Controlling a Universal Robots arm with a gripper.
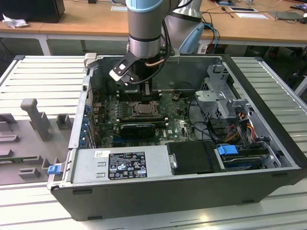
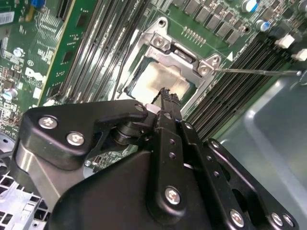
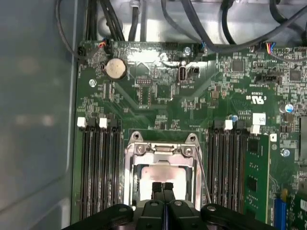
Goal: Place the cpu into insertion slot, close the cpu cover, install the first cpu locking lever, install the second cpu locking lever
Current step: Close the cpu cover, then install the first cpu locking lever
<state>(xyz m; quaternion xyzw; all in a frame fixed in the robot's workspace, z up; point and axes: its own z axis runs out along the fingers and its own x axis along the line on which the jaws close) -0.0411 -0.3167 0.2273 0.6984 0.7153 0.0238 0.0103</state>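
While the gripper (image 3: 162, 186) hangs with its 2 fingers (image 3: 157, 189) pressed together, gripping nothing, their tips stand directly over the cpu (image 3: 176, 173). The cpu lies flat within the window of the cpu cover (image 3: 165, 154), which is folded down over it.

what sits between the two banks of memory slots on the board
The cpu, framed by the cpu cover, with the gripper right above it. The first wrist view shows this.

No legible text; power supply label (image 1: 126, 164) unreadable.
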